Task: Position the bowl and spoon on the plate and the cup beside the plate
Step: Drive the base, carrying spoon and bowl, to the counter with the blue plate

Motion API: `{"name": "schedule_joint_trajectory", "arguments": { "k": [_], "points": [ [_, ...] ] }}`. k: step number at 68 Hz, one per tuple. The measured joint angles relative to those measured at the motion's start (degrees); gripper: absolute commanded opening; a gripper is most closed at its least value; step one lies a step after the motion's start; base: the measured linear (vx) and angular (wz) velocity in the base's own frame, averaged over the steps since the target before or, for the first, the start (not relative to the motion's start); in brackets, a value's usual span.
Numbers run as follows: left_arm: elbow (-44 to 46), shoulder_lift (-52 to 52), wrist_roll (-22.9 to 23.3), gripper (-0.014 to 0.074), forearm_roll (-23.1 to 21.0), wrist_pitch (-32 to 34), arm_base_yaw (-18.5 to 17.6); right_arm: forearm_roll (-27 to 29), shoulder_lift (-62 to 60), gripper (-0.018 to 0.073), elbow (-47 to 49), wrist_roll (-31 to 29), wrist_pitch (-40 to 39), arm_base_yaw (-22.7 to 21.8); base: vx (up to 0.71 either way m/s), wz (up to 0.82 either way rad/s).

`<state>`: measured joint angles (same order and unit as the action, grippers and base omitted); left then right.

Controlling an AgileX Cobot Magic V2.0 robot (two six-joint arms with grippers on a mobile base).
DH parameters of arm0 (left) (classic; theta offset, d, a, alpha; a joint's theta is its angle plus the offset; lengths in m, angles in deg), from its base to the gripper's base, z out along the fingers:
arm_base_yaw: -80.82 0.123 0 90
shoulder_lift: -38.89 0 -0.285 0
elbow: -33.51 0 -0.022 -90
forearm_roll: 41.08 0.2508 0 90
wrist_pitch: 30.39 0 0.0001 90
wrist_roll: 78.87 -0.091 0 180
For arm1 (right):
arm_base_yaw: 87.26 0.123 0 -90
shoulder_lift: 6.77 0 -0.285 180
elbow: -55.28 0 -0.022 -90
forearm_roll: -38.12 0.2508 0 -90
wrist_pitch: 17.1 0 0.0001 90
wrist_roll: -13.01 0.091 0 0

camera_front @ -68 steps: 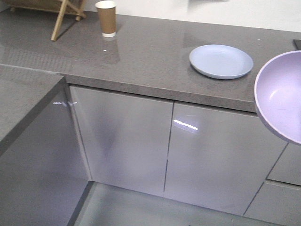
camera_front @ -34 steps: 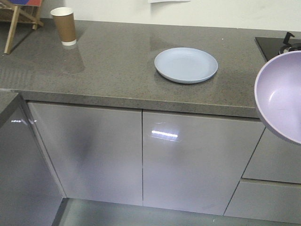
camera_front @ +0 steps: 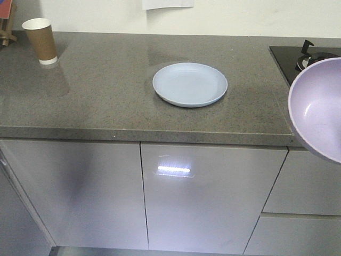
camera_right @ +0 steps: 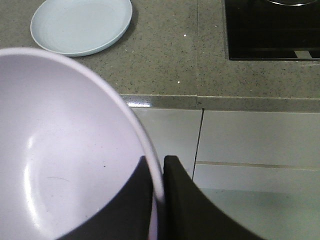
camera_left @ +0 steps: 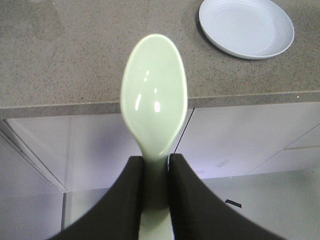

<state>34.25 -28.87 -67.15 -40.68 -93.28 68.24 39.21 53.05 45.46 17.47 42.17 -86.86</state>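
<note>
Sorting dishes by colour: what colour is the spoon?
Pale mint green. The spoon shows best in the left wrist view.

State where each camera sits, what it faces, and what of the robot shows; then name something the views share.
Front view: above and in front of the counter, looking down at the plate, cup and hob; no arm shows, only the carried bowl.
Left wrist view: behind the left claw, which grips the spoon, facing the counter edge.
Right wrist view: behind the right claw, which pinches the bowl's rim.
Shared: the plate appears in all three.
</note>
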Motion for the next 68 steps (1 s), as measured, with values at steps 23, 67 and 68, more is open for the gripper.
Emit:
{"name": "schedule_joint_trajectory", "arguments": {
  "k": [23,67,68],
  "points": [
    [0.00,0.00,0.00,-0.0006,0.00,0.00,0.00,0.00,0.00,-0.0006,0.00,0.00,0.00,0.00,0.16,-0.02],
    [0.00,0.00,0.00,-0.0006,0.00,-0.05,0.00,0.00,0.00,-0.0006,0.00,0.00,0.00,0.00,0.18,0.00],
    [0.00,0.00,0.00,-0.0006,0.00,-0.05,0.00,0.00,0.00,-0.0006,0.00,0.00,0.00,0.00,0.17,-0.07]
  ]
}}
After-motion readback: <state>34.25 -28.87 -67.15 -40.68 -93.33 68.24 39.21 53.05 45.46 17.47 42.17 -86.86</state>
